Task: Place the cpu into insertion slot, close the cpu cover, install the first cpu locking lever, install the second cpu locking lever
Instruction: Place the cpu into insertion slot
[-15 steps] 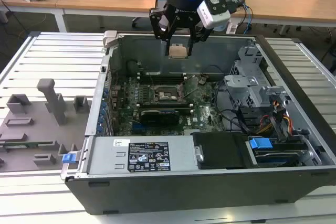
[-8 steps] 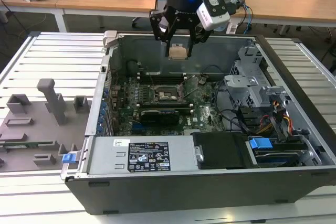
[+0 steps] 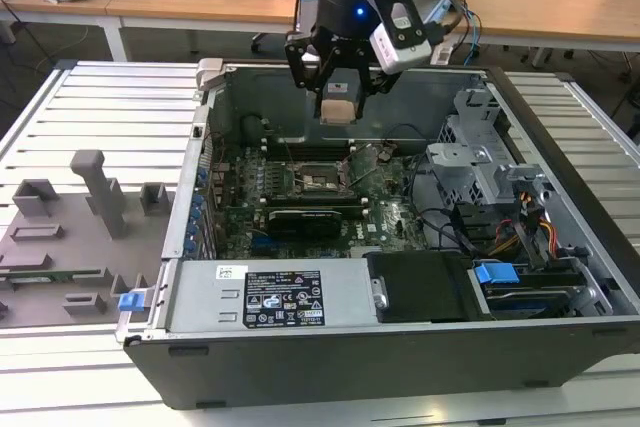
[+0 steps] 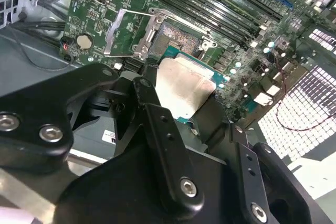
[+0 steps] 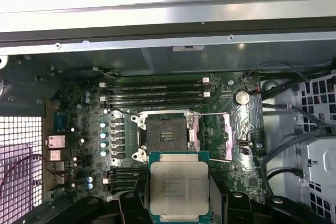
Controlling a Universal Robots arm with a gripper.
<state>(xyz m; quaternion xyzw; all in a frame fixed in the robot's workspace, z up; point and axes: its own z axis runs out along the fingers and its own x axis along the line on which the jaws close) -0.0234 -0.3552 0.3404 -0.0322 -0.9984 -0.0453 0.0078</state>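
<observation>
Exterior view first: the gripper [image 3: 338, 97] hangs inside the open computer case [image 3: 300, 347], above the green motherboard [image 3: 390, 212], with its fingers clamped on the cpu [image 3: 338, 110]. The chip sits right at the fingertips, a pale beige face turned outward. The insertion slot [image 3: 320, 179] lies below the tool on the board, well apart from the chip, with clear air between them.

In the first wrist view the cpu [image 5: 179, 187] shows its dull silver face, held by two opposite edges between the black fingers [image 5: 131, 205] of the gripper [image 5: 179, 203]. Just past the chip's far edge lies the insertion slot [image 5: 164, 134], a dark square with a metal rim and nothing seated in it. The cpu cover [image 5: 231, 137] is swung open and stands off to one side of the slot, toward the round coin battery [image 5: 241, 97]. Beyond the slot, farther from the tool, run the long memory slots [image 5: 152, 93].

In the second wrist view the gripper [image 4: 184, 108] grips the cpu [image 4: 184, 90] with a finger on each side. The bare insertion slot [image 4: 176, 38] lies beyond the fingertips. The open cpu cover [image 4: 112, 36] is raised beside it, its square window showing the board behind.
</observation>
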